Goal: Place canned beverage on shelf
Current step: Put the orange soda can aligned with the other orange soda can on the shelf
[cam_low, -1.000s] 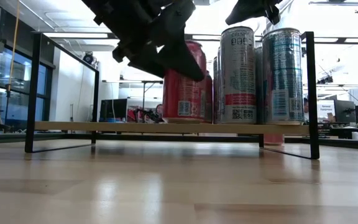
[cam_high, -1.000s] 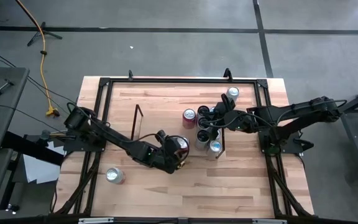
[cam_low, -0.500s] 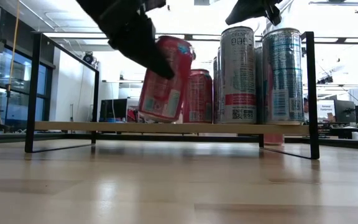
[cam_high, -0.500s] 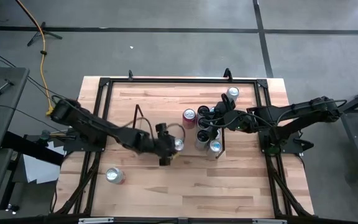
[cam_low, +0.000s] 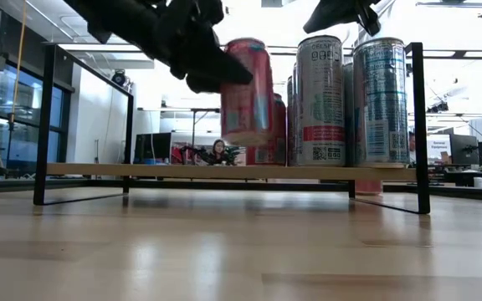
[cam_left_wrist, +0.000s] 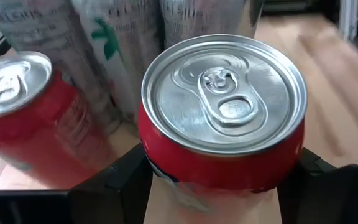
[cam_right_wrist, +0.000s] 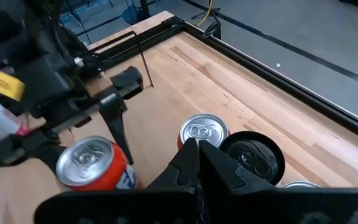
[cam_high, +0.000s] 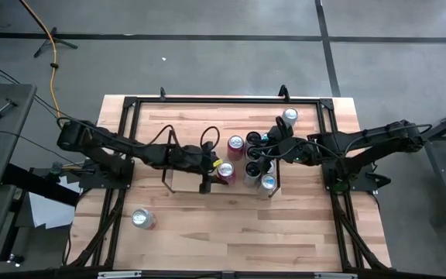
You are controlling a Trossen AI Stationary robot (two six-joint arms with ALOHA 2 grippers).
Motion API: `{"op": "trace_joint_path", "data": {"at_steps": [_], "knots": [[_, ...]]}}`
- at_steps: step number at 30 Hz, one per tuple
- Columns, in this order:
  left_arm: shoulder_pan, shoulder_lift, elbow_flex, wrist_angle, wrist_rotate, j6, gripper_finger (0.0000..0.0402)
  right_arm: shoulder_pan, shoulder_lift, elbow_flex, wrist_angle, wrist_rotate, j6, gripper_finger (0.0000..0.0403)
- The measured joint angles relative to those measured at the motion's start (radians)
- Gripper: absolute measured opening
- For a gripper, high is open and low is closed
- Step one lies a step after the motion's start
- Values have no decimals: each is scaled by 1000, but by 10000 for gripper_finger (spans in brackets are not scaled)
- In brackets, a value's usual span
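My left gripper (cam_high: 214, 168) is shut on a red can (cam_high: 224, 170), held over the middle of the shelf (cam_high: 184, 182). The shelf is a low light-wood board with black wire end frames. In the low view the red can (cam_low: 248, 92) hangs above the board (cam_low: 141, 170). Several cans (cam_high: 255, 155) stand on their bases at the shelf's right end, among them a second red can (cam_left_wrist: 23, 118). My right gripper (cam_high: 276, 138) is shut and hovers above those cans (cam_low: 341, 100), touching nothing. My left gripper pinches the red can's side wall (cam_left_wrist: 160, 168) just below the top rim, one finger (cam_left_wrist: 114, 180) on each side. The fingers come slanting down from the table's left side. The can is about upright, top up, lifted clear of the shelf board.
A loose silver-topped can (cam_high: 142, 218) stands on the tabletop near the front left. Black rails (cam_high: 207, 99) frame the plank table. The shelf's left half (cam_high: 178, 159) is bare board. A wire end frame (cam_low: 417, 125) stands right of the cans.
My left gripper has swung from the shelf's near side toward the far edge, carrying the red can over the board. The can tipped over to one side half a second ago and now stands about upright, a little higher.
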Motion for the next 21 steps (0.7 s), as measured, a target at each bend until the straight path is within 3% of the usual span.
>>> {"op": "trace_joint_path", "data": {"at_steps": [8,21], "knots": [[18,71,1,50,-4,154,219,0,0,0,5,0,10,0],[17,104,4,64,-10,156,239,0,0,0,5,0,16,0]]}}
